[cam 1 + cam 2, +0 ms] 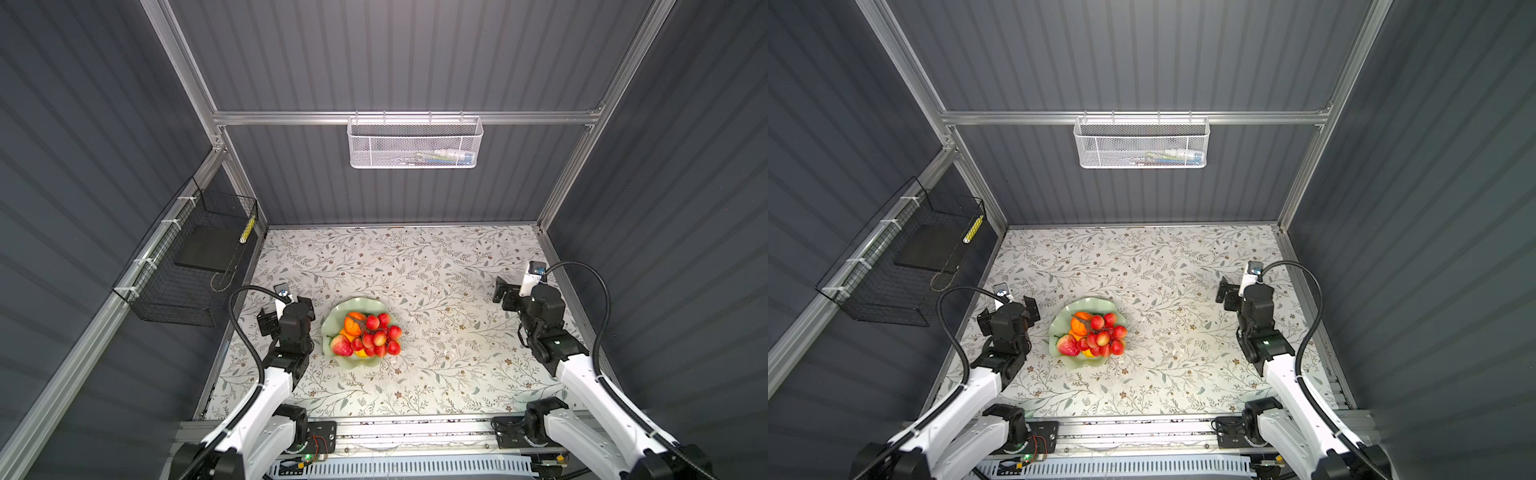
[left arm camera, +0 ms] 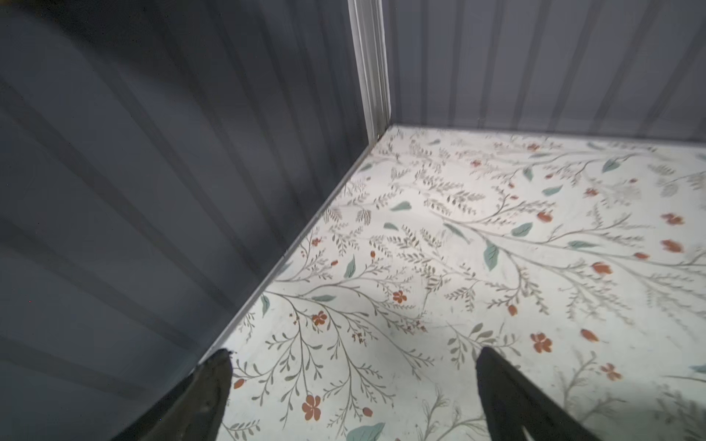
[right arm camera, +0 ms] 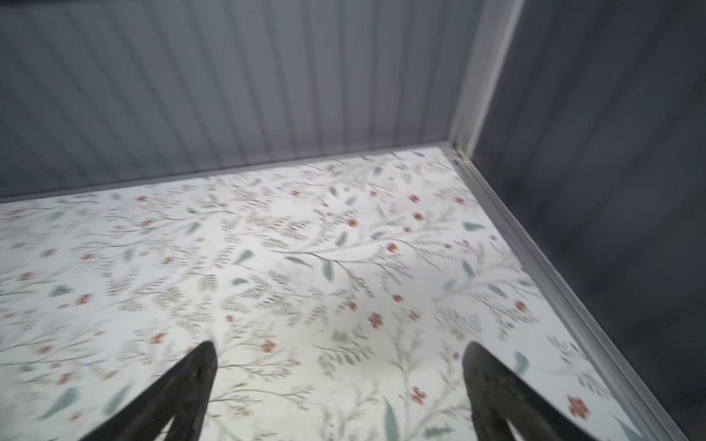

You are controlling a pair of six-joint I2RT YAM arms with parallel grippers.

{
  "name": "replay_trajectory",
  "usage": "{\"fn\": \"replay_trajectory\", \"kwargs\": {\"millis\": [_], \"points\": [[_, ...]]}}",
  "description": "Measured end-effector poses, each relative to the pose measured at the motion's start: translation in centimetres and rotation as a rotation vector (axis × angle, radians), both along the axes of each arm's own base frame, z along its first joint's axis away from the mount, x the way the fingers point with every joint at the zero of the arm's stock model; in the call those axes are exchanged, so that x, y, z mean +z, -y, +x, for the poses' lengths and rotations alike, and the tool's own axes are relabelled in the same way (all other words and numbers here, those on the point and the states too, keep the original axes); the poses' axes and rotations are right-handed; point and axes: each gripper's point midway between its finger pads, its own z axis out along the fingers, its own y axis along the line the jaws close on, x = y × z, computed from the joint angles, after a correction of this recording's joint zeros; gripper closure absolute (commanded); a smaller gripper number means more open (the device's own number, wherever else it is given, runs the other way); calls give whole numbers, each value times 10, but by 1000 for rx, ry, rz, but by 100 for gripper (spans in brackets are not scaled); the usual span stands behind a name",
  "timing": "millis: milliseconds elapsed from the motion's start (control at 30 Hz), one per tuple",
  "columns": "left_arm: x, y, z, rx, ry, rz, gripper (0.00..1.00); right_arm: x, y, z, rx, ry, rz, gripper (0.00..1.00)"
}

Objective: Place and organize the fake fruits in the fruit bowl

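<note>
I am seeing the fruit bowl (image 1: 332, 320) lying at three o'clock, just beside the spread, empty left end effector (image 1: 286, 312); the right end effector (image 3: 340, 351), also spread, is hanging well apart

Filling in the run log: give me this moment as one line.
fake fruits: in fruit bowl | grape cluster: on top | left gripper: open, empty, beside bowl | right gripper: open, empty, away from bowl

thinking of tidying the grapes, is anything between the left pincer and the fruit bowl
Nothing visible does. The left pincer is open beside the fruit bowl, apart from it, with only bare tabletop between. It faces the wall corner, not the bowl; the grapes lie on top.
</note>
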Motion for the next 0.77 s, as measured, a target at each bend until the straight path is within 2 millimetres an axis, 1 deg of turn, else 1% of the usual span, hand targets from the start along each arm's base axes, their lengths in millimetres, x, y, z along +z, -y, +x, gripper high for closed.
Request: {"fn": "replay_trajectory", "kwargs": {"millis": [67,133,200,300,367,467,600,700,767], "points": [[-22,-5,9,-4,-49,-29,0,-31,18,3,-60,-41,-22,1],[-40,-8,18,-17,-80,-57,0,-56,26,8,-81,-72,-33,1],[-54,-8,28,-39,-89,-83,0,-72,33,15,-94,-86,-48,1],[-70,-3,40,-78,-84,-115,0,-87,43,29,-99,-77,-33,1],[-73,1,46,-102,-62,-128,0,-93,47,35,-106,-52,-27,1],[-71,4,55,-124,-18,-140,0,-99,46,35,-99,-39,-25,1],[-73,7,66,-141,0,-155,0,-82,45,40,-94,39,-23,1],[-78,10,72,-157,3,-163,0,-76,45,42,-93,62,-22,1],[-79,11,72,-163,0,-166,0,-75,45,42,-93,66,-22,1]]}}
